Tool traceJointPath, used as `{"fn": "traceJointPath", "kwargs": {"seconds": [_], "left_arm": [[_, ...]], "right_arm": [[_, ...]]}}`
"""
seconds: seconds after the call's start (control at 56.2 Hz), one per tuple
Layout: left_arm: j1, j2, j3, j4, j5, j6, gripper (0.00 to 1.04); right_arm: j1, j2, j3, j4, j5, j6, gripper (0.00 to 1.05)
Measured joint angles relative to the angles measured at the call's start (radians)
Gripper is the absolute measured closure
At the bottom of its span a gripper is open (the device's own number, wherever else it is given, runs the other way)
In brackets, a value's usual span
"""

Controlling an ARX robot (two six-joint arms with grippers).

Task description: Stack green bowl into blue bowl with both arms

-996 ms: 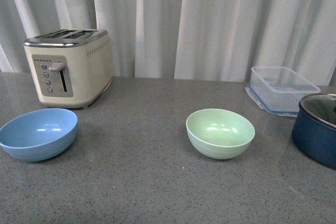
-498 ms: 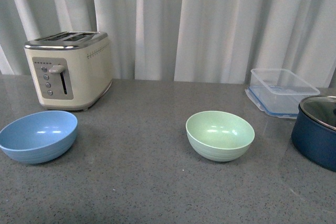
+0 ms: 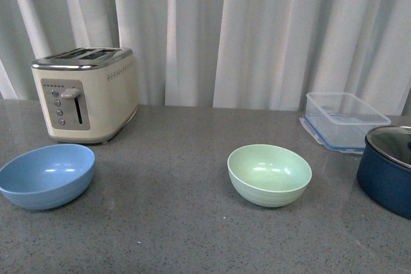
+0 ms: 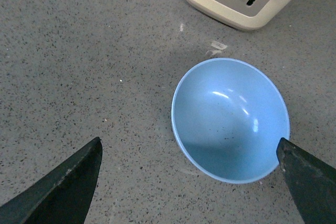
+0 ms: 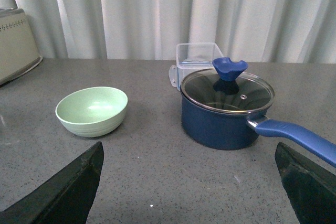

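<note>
Table (image 3: 192, 242) things sit lower in frame than before; green bowl (image 3: 270, 174), blue bowl (image 3: 46, 176) still apart; left, right jaws spread wide, empty.

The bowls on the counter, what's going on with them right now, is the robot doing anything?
Nothing is held yet. The green bowl sits by itself mid-counter, and the blue bowl sits well apart from it, near the toaster. The left hand hovers open above the blue bowl. The right hand is open too, facing the green bowl and a navy pot from a distance. Stacking has not begun.
</note>
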Motion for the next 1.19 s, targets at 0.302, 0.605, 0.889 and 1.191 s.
{"fn": "traceJointPath", "kwargs": {"seconds": [0.302,0.605,0.889,1.191], "left_arm": [[-0.03,0.248,0.108,-0.003,-0.061,-0.068,0.07],[-0.064,0.399,0.149,0.017,-0.095,-0.122,0.07],[-0.072,0.434,0.168,0.018,-0.103,-0.143,0.53],[-0.073,0.379,0.168,-0.024,-0.051,-0.173,1.01]], "right_arm": [[0.0,0.0,0.0,0.0,0.0,0.0,0.1],[0.0,0.0,0.0,0.0,0.0,0.0,0.1],[0.0,0.0,0.0,0.0,0.0,0.0,0.1],[0.0,0.0,0.0,0.0,0.0,0.0,0.1]]}}
